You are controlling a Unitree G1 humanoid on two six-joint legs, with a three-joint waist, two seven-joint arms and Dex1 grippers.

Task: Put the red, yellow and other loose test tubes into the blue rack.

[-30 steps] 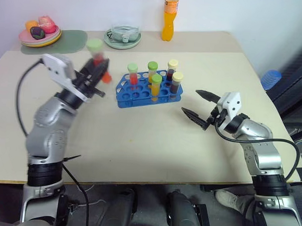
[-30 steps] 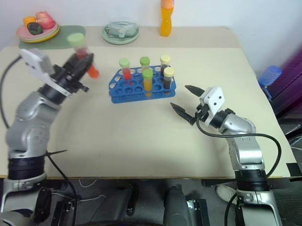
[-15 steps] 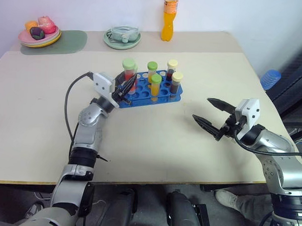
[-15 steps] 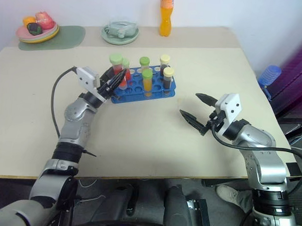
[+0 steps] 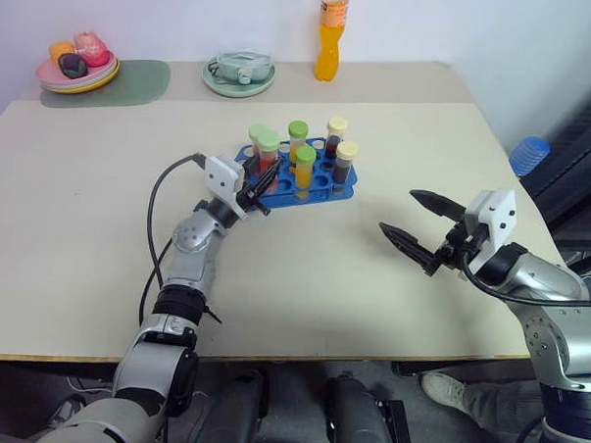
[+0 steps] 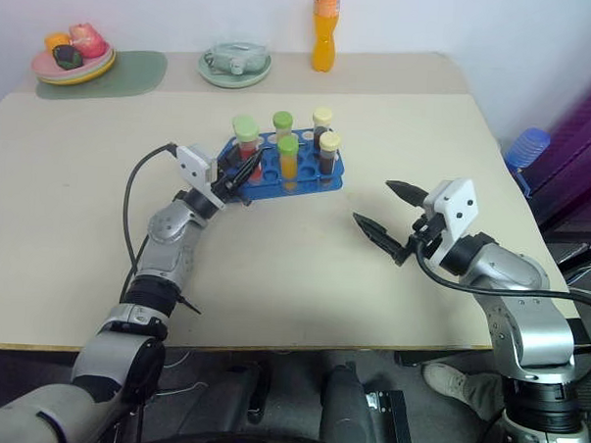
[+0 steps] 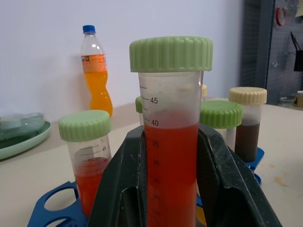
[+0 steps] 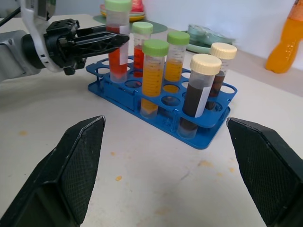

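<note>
Red liquid fills the green-capped test tube that the left gripper clamps between its two black fingers, held upright over the left end of the blue rack; in the right wrist view its base reaches down into one of the rack's holes at that end, though whether it rests on the bottom cannot be told. Just beside it in the rack stands another green-capped tube of red liquid. Further along the rack are a green-capped tube of orange-yellow liquid on the near row, a green-capped tube behind it, and two cream-capped tubes of dark brown liquid at the right end. The rack sits on the beige worktop around its middle, somewhat toward the far edge. The right gripper hovers above the worktop, well apart from the rack and toward the right edge, its fingers spread wide with nothing between them. Along the far edge stand an orange soda bottle, a pale green plate with a glass bowl, and, at the far left corner, a plate of toy fruit on a green mat.
</note>
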